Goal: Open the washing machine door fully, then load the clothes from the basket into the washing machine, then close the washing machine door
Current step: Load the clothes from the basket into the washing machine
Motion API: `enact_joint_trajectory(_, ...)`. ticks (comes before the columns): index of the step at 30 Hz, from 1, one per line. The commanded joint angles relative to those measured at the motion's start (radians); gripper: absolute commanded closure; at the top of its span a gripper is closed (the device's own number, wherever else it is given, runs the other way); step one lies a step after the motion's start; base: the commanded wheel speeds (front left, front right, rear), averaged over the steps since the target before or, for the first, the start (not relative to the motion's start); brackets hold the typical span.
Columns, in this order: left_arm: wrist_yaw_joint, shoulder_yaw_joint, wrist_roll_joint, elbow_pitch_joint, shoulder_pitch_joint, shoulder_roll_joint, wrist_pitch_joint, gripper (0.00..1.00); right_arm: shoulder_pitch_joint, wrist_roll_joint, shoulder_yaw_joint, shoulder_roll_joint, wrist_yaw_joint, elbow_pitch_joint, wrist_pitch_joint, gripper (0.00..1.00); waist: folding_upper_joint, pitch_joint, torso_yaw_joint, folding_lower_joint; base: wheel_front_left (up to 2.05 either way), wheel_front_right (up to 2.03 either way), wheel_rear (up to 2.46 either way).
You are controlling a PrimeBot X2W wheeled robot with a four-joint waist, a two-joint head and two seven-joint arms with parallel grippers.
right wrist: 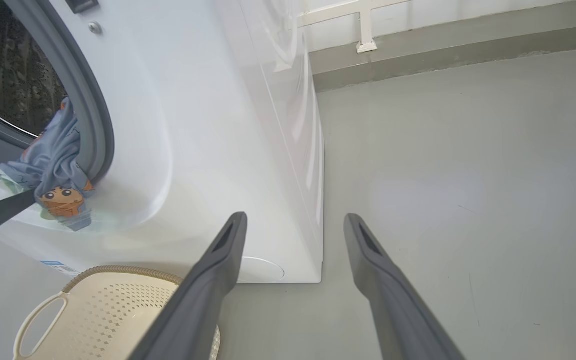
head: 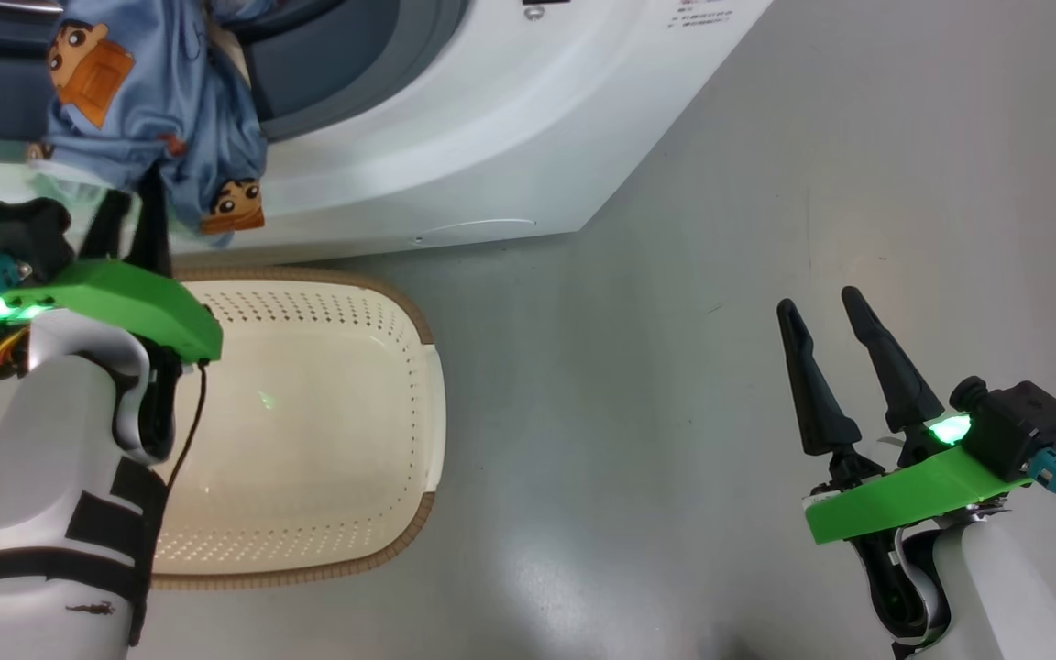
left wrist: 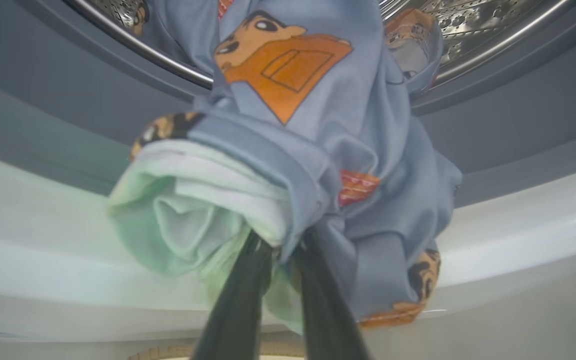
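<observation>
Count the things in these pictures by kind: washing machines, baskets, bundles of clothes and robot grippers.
Washing machine: 1
Basket: 1
Bundle of clothes: 1
Grippers: 2, the left gripper and the right gripper
Total: 5

Left gripper (left wrist: pixel 285 242): arm raised, fingers nearly together, tips pinching the clothes (left wrist: pixel 318 125). Right gripper (head: pixel 818 301): low, fingers spread wide, pointing forward

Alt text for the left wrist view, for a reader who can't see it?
The left pincer pinches a bundle of light-blue cartoon-print clothes draped over the lip of the washing machine. Its grey seal and steel drum curve above.
</observation>
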Motion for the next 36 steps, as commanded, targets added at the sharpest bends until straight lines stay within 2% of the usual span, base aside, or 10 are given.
enact_joint_trajectory(1,-0.002,0.014,-0.01,-0.016,-0.024,0.038,-0.006,1.0,0.001,-0.006,0.018,0.001,0.002,-0.022,-0.005,0.0,0.0,0.0,0.001,0.0,0.0,0.0,0.0)
enact_joint_trajectory(16,-0.002,-0.032,-0.085,-0.202,-0.059,0.045,-0.006,1.0,-0.002,-0.007,0.021,0.02,0.002,-0.021,-0.005,0.0,0.0,-0.003,0.011,0.0,0.0,0.0,0.0)
enact_joint_trajectory(22,-0.002,-0.059,-0.114,-0.119,-0.168,0.067,-0.006,1.0,0.001,-0.001,0.039,0.026,0.002,-0.018,-0.005,0.0,0.0,-0.006,-0.009,0.0,0.0,0.0,0.0)
enact_joint_trajectory(26,-0.002,-0.052,-0.107,-0.048,-0.272,0.102,-0.006,1.0,-0.004,0.004,0.053,0.03,0.002,-0.016,-0.005,0.0,0.0,-0.002,-0.035,0.0,0.0,0.0,0.0)
enact_joint_trajectory(32,0.002,0.02,-0.021,0.009,-0.355,0.125,-0.006,1.0,-0.005,0.008,0.065,0.037,0.002,-0.016,-0.005,0.0,0.0,0.006,-0.068,0.0,0.0,0.0,0.0)
enact_joint_trajectory(36,0.001,-0.043,0.072,0.178,-0.385,0.13,-0.006,1.0,-0.001,0.009,0.076,0.042,0.002,-0.013,-0.005,0.0,0.0,0.005,-0.084,0.0,0.0,0.0,0.0)
